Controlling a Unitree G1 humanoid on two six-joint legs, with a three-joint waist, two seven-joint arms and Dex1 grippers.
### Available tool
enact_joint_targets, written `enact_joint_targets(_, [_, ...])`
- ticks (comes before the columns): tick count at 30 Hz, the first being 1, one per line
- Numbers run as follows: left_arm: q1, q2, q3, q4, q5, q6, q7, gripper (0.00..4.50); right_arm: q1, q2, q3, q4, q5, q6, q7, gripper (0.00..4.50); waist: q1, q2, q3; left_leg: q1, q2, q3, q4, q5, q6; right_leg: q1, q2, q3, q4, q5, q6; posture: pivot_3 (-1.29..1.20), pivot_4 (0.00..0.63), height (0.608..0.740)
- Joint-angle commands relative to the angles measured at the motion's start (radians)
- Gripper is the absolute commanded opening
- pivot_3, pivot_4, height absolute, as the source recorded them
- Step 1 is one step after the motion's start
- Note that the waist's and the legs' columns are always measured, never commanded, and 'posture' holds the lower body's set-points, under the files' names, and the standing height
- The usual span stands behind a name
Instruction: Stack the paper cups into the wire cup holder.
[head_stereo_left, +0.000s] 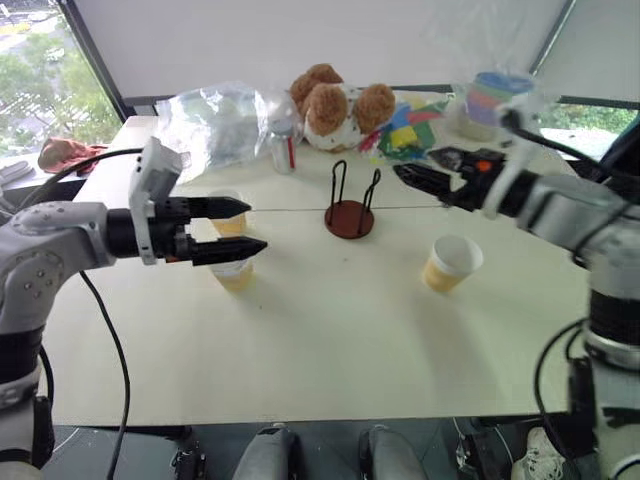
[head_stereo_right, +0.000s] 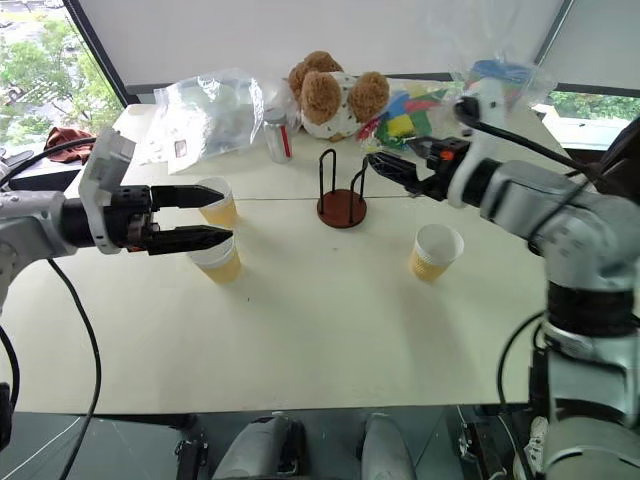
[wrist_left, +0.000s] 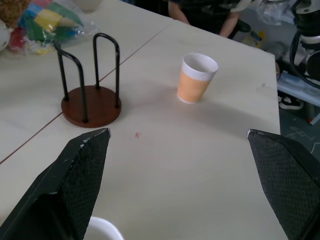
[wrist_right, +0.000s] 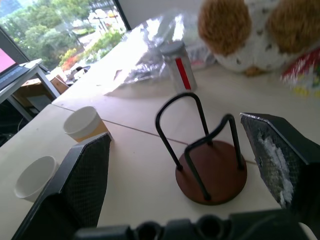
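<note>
Wire cup holder (head_stereo_left: 350, 205) stands empty at table (head_stereo_left: 330, 340) centre, presumably awaiting cups. Left gripper (head_stereo_left: 236, 229) and right gripper (head_stereo_left: 415, 170) flank it, jaws wide, holding nothing. Two paper cups (head_stereo_right: 216, 201) stand left of the holder, one (head_stereo_left: 451, 263) right, all unstacked.

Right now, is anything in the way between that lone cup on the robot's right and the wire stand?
Nothing visible. Only bare table lies between the paper cup and the wire cup holder, which stands empty. Both grippers hang open above the table.
</note>
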Motion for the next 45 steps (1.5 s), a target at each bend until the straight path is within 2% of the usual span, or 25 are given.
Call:
enact_joint_targets(1, [-0.009,0.085,-0.026,0.069,0.139,-0.142,-0.104,4.50,-0.093,0.040,0.017,0.150,-0.070,0.028,0.015,4.47,-0.001,0.000,0.000,-0.001,0.000,0.000,-0.001,0.000,0.000,-0.002,0.000,0.000,0.000,0.000,0.000,0.00,0.150,0.740])
enact_joint_targets(6, [-0.003,0.084,-0.016,0.119,0.181,-0.194,-0.140,4.50,-0.138,0.093,0.056,0.273,-0.170,-0.003,0.065,4.47,-0.001,0.000,0.000,-0.012,0.000,0.001,0.002,0.000,0.000,-0.011,0.000,0.000,0.001,0.000,0.000,0.00,0.150,0.740])
enact_joint_targets(17, [0.049,0.016,0.014,0.076,0.182,-0.188,-0.080,4.50,-0.234,0.264,0.009,0.447,-0.254,-0.076,0.096,4.47,-0.024,0.000,0.000,-0.011,0.001,0.002,0.004,0.002,-0.003,-0.014,0.000,0.002,0.008,0.000,0.001,0.00,0.150,0.740])
enact_joint_targets(18, [0.048,0.014,0.013,0.077,0.183,-0.188,-0.077,4.50,-0.238,0.271,0.006,0.457,-0.262,-0.081,0.097,3.93,-0.025,0.000,0.000,-0.011,0.001,0.001,0.004,0.002,-0.003,-0.014,0.000,0.001,0.008,0.000,0.001,0.00,0.150,0.740])
enact_joint_targets(19, [0.046,0.012,0.013,0.079,0.186,-0.191,-0.075,4.50,-0.239,0.276,0.008,0.463,-0.273,-0.089,0.101,3.67,-0.024,0.000,0.000,-0.011,0.001,0.001,0.004,0.002,-0.003,-0.014,0.000,0.001,0.008,0.000,0.001,0.00,0.150,0.740])
enact_joint_targets(20, [0.047,0.010,0.011,0.080,0.190,-0.193,-0.074,4.50,-0.240,0.281,0.009,0.470,-0.282,-0.097,0.102,3.02,-0.024,0.000,0.000,-0.011,0.001,0.001,0.004,0.002,-0.003,-0.014,0.000,0.001,0.008,0.000,0.001,0.00,0.150,0.740])
enact_joint_targets(21, [0.048,0.007,0.010,0.081,0.196,-0.198,-0.073,4.50,-0.240,0.286,0.007,0.475,-0.290,-0.102,0.103,2.71,-0.024,0.000,0.000,-0.011,0.001,0.001,0.004,0.002,-0.003,-0.014,0.000,0.001,0.008,0.000,0.001,0.00,0.150,0.740])
enact_joint_targets(26, [0.051,-0.004,0.000,0.093,0.220,-0.216,-0.072,4.50,-0.243,0.312,-0.006,0.473,-0.303,-0.114,0.109,0.09,-0.024,0.000,0.000,-0.011,0.001,0.001,0.004,0.002,-0.004,-0.014,0.000,0.002,0.009,0.000,0.001,0.00,0.150,0.740])
enact_joint_targets(29, [0.042,-0.012,-0.009,0.112,0.240,-0.232,-0.075,4.50,-0.250,0.324,-0.021,0.458,-0.302,-0.119,0.117,0.03,-0.026,0.000,0.000,-0.011,0.001,0.001,0.004,0.002,-0.004,-0.014,0.001,0.002,0.009,0.000,0.001,0.00,0.150,0.740])
enact_joint_targets(34, [0.020,-0.008,-0.007,0.139,0.255,-0.242,-0.094,4.50,-0.231,0.311,-0.068,0.286,-0.252,0.001,0.087,0.03,-0.026,0.000,0.000,-0.011,0.002,0.001,0.004,0.003,-0.005,-0.015,0.001,0.002,0.009,0.000,0.001,0.00,0.150,0.740])
enact_joint_targets(39, [-0.001,0.012,-0.004,0.157,0.272,-0.252,-0.126,4.50,-0.081,0.340,-0.120,-0.132,-0.213,0.270,-0.095,0.03,-0.017,-0.001,0.000,-0.012,0.001,-0.001,0.004,0.003,-0.005,-0.015,0.001,0.001,0.010,0.000,0.001,0.00,0.150,0.740])
enact_joint_targets(42, [-0.014,0.006,-0.013,0.163,0.279,-0.254,-0.133,4.50,0.020,0.433,-0.145,-0.356,-0.250,0.388,-0.242,0.03,-0.019,-0.002,-0.001,-0.012,0.001,-0.002,0.004,0.003,-0.005,-0.014,0.001,0.002,0.010,0.000,0.001,0.00,0.150,0.740])
enact_joint_targets(45, [-0.026,-0.009,-0.029,0.175,0.287,-0.257,-0.144,4.50,0.082,0.584,-0.169,-0.508,-0.299,0.475,-0.364,0.03,-0.025,-0.001,-0.001,-0.012,0.001,-0.001,0.004,0.003,-0.006,-0.015,0.001,0.002,0.010,0.000,0.001,0.00,0.150,0.740])
